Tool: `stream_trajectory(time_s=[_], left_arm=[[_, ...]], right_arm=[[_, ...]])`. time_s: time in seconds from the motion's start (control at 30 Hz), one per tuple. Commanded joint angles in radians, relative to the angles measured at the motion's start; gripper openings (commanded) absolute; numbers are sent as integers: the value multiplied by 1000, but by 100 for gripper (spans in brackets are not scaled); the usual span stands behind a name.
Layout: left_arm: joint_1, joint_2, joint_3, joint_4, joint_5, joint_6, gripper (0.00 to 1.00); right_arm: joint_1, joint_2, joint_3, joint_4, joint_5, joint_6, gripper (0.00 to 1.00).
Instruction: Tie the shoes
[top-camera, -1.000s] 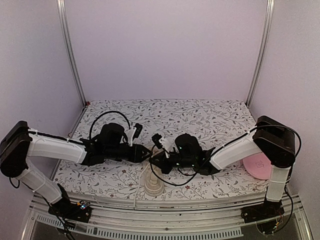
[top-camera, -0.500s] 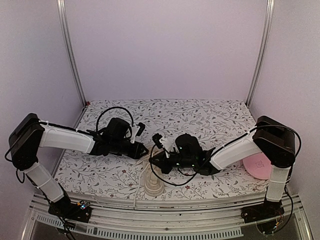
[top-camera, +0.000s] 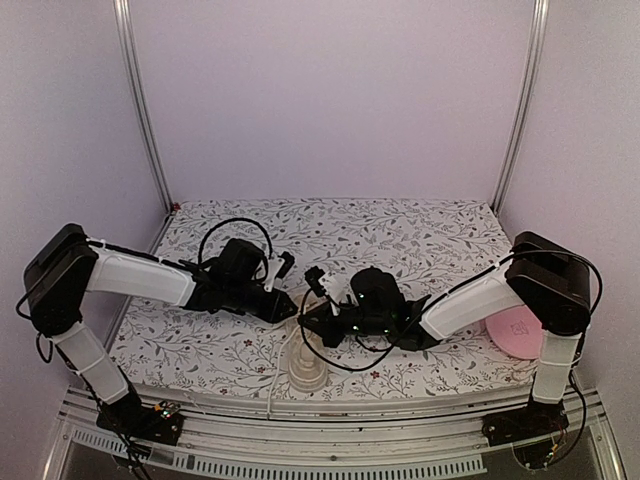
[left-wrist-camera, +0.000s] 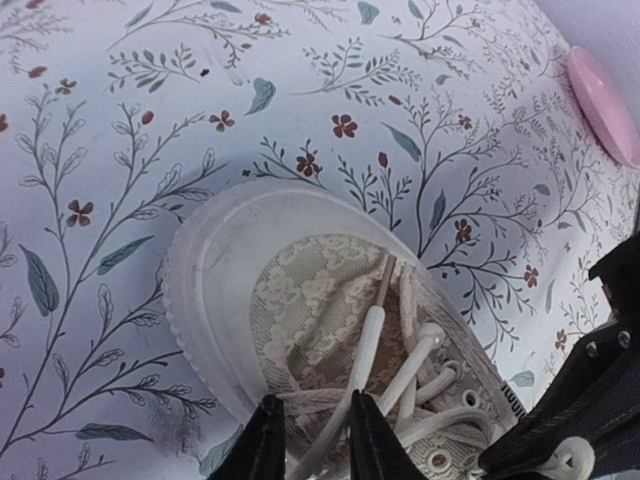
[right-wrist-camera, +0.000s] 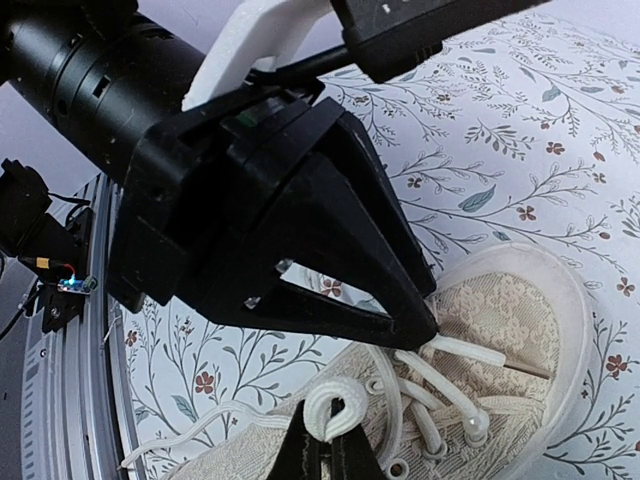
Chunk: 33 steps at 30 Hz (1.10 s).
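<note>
On the floral worktop (top-camera: 400, 230), the sneaker (top-camera: 306, 370) sat near the front edge, midway across, between the two arms. The left fingers (left-wrist-camera: 262, 445) were closing on a lace end (left-wrist-camera: 365, 340); the right fingers (right-wrist-camera: 298, 458) clamped a lace loop (right-wrist-camera: 330, 405).

left arm (top-camera: 140, 278): black elbow joint raised and swung in toward its own gripper, white forearm foreshortened | left gripper (top-camera: 288, 310): jaws narrowed from a wider gap onto the white lace (left-wrist-camera: 365, 340) running between its fingertips | black cable loop (top-camera: 235, 222) behind the wrist: shifted along toward the gripper
</note>
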Motion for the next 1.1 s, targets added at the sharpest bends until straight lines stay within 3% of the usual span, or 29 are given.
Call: stream_trajectory(time_s=[0.0, 0.23, 0.37, 0.4, 0.67, 0.77, 0.9, 1.07], left_arm=[[-19, 34, 34, -28, -7, 22, 19], [-40, 54, 48, -56, -9, 43, 18], [-47, 48, 30, -59, -9, 41, 0], [-49, 38, 23, -57, -22, 35, 0], [-49, -263, -114, 15, -180, -46, 0], [-49, -376, -148, -30, -118, -57, 0], [-61, -510, -217, -64, 88, -83, 0], [-174, -703, -234, -43, 235, -127, 0]], right_arm=[[-4, 5, -4, 43, 21, 9, 2], [-3, 5, -6, 46, 26, 10, 2], [-4, -2, -8, 45, 34, 15, 2], [-3, -3, -10, 44, 36, 17, 2], [-4, -8, -15, 43, 49, 34, 2], [-4, -9, -6, 30, 59, 47, 2], [-16, -5, 13, 5, 51, 72, 2], [-37, 7, 33, -14, -2, 105, 2]])
